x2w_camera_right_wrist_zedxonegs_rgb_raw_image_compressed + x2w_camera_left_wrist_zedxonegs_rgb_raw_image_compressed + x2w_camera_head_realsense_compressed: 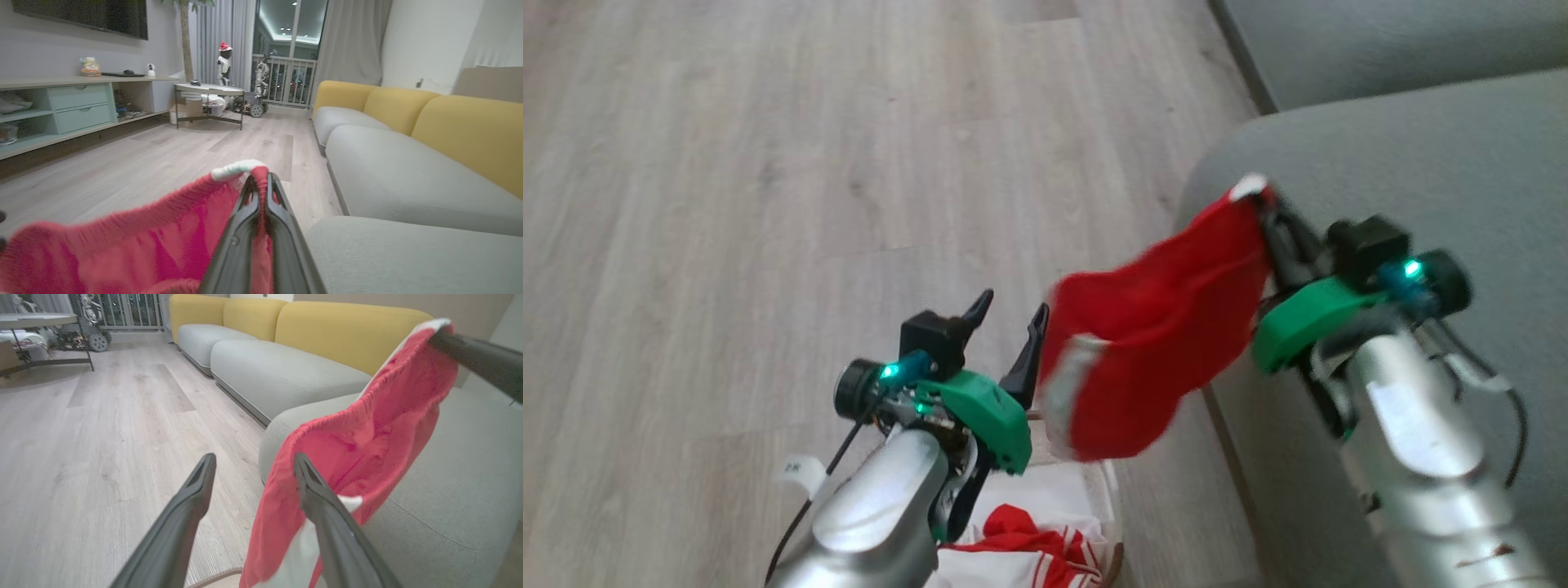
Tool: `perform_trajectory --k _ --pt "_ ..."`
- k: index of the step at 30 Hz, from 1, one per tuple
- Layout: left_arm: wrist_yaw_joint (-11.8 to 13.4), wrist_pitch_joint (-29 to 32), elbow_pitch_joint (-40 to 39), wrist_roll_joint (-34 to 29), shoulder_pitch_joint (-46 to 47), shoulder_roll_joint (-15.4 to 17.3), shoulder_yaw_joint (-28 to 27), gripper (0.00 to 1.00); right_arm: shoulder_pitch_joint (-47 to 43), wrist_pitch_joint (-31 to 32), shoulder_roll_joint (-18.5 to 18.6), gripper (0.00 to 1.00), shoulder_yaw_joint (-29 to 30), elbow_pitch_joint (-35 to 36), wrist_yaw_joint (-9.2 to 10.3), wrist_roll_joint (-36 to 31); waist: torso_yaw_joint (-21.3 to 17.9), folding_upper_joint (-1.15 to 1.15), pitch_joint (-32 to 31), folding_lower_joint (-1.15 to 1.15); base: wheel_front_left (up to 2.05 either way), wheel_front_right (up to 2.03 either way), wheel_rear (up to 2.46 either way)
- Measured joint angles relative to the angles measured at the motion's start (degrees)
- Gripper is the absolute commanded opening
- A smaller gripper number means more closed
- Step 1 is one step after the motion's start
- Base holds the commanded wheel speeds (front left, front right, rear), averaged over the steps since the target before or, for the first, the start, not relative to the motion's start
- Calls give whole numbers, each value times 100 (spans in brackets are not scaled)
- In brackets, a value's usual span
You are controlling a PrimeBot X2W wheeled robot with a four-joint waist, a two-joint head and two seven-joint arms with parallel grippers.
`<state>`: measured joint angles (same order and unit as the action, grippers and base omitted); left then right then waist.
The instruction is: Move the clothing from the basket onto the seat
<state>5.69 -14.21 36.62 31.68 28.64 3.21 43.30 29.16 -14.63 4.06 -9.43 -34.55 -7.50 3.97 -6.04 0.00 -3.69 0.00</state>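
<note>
**Head view.** The right gripper (1270,204) is pinching the top corner of a red garment (1168,327), its fingers pressed together on the white-edged hem. The garment is hanging in the air. It is drooping down and leftward from the rounded edge of the grey-green seat (1421,163) out over the wooden floor (768,163). The left gripper (1011,314) is holding its fingers spread with nothing between them. One finger is sitting just beside the garment's lower left edge; contact is unclear. The basket (1112,506) is showing at the bottom edge, with more clothing (1029,539), red with white stripes, lying inside.

**Left wrist view.** The left gripper (253,459) is standing wide apart and empty. The red garment (367,437) is hanging behind one finger, in front of the seat (449,477). The right gripper's dark finger (482,359) is gripping it at the upper corner. Yellow backrests (347,330) are running along behind.

**Right wrist view.** The right gripper (259,183) is clamping a fold of the red garment (143,245) between closed fingertips. The cloth is sagging away to the lower left, blurred. The seat (408,253) is lying just to the right.
</note>
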Motion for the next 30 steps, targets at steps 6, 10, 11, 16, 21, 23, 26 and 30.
perform_trajectory --k 6,10,11,16,21,23,26,30 --pt "-71 0 -66 -24 -197 -12 -63 100 230 0 268 0 331 125 0 -171 -380 0 62 0 0 0 0" --pt "-116 -1 -125 -98 -276 -22 -144 100 247 0 366 0 363 198 0 -198 -629 0 113 0 0 0 0" --pt "-116 -2 -134 -129 -307 -24 -157 100 264 0 385 0 359 212 0 -198 -697 0 128 0 0 0 0" --pt "-122 -7 -242 -241 -437 -32 -305 100 483 9 504 0 320 288 0 -198 -1057 0 214 0 0 0 0" --pt "-165 -8 -432 -397 -447 -48 -442 100 637 103 546 0 174 361 0 -164 -1397 0 345 0 0 0 0" --pt "-164 -8 -515 -461 -446 -52 -503 100 677 132 555 0 118 372 0 -91 -1497 0 414 0 0 0 0" --pt "-166 -8 -566 -501 -446 -53 -522 100 705 197 591 0 58 379 0 -38 -1558 0 485 0 0 0 0" --pt "-203 -8 -671 -589 -446 -56 -561 100 845 316 719 0 -107 374 0 52 -1584 0 606 0 0 0 0"
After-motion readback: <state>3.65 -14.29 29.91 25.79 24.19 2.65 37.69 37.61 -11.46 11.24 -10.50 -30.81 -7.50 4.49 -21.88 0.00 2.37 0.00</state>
